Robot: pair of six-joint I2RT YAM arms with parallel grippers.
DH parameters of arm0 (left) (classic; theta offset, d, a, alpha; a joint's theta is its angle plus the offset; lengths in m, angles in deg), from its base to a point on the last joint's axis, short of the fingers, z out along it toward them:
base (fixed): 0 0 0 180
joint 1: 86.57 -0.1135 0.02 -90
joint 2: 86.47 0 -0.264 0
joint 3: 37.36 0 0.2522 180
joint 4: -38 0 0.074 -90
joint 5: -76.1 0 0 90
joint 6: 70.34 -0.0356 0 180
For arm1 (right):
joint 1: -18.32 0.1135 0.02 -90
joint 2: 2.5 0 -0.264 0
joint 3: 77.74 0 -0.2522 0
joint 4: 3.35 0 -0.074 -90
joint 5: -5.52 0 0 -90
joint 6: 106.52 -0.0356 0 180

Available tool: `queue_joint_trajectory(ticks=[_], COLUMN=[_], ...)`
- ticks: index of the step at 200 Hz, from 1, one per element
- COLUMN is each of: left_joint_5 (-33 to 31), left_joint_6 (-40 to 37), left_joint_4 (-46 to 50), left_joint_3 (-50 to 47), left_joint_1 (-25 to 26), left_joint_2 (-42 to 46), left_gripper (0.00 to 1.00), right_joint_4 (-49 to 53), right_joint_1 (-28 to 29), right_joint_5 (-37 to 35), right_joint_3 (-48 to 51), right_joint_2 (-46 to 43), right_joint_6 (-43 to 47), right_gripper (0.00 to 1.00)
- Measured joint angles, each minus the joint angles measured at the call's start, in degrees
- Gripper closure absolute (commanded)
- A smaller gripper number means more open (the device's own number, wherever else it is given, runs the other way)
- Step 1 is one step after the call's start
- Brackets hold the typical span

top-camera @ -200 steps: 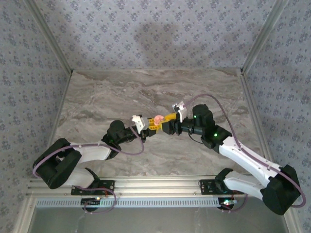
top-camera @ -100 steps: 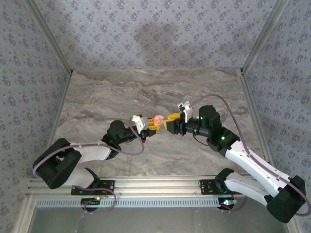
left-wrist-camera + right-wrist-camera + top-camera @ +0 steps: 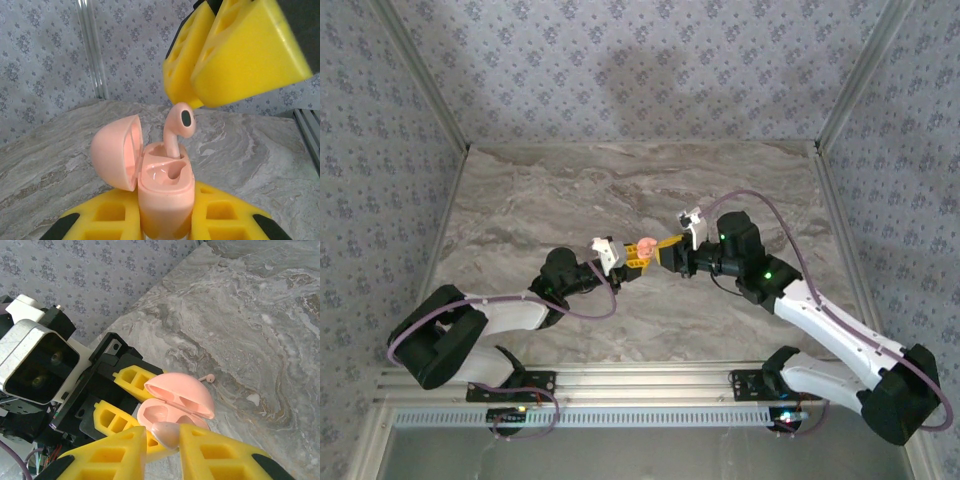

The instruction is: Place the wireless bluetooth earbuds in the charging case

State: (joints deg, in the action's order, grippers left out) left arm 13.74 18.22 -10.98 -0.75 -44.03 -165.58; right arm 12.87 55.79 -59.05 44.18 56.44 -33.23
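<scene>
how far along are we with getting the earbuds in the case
Done: the case is open, held in the left gripper. In hand: one earbud stands stem-down in its slot, not fully seated, the right gripper at it. Left: a small pink piece on the table, likely the second earbud.

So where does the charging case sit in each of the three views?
Top external: charging case at mid-table, between the two arms.
Left wrist: charging case at bottom centre, lid open to the left.
Right wrist: charging case at lower centre, lid raised.
Shared landmark: the left gripper, whose yellow fingers clamp the case.
</scene>
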Motion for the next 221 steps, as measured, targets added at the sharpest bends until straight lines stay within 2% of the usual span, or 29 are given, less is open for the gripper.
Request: queue_joint_trajectory(ticks=[81,105,142,180,221], left_joint_5=[-0.6,-0.7,-0.7,-1.7,-3.0], left_joint_6=[0.0,0.0,-0.4,-1.0,-1.9], left_joint_4=[1.5,1.7,1.7,2.3,4.3], left_joint_3=[0.0,0.0,0.0,0.0,0.0], left_joint_1=[0.0,0.0,0.0,0.0,0.0], left_joint_2=[0.0,0.0,0.8,1.2,2.5], left_gripper=[0.86,0.86,0.86,0.86,0.85], right_joint_4=[0.3,1.8,5.6,12.4,21.5], right_joint_1=[0.0,0.0,0.0,1.9,5.7], right_joint_5=[1.2,1.2,0.2,-5.3,-14.5], right_joint_3=[-0.1,-0.5,-2.2,-8.7,-18.2], right_joint_2=[2.7,2.8,1.1,0.9,6.2], right_joint_6=[0.0,0.3,1.0,0.4,-3.4], right_gripper=[0.80,0.77,0.65,0.63,0.59])
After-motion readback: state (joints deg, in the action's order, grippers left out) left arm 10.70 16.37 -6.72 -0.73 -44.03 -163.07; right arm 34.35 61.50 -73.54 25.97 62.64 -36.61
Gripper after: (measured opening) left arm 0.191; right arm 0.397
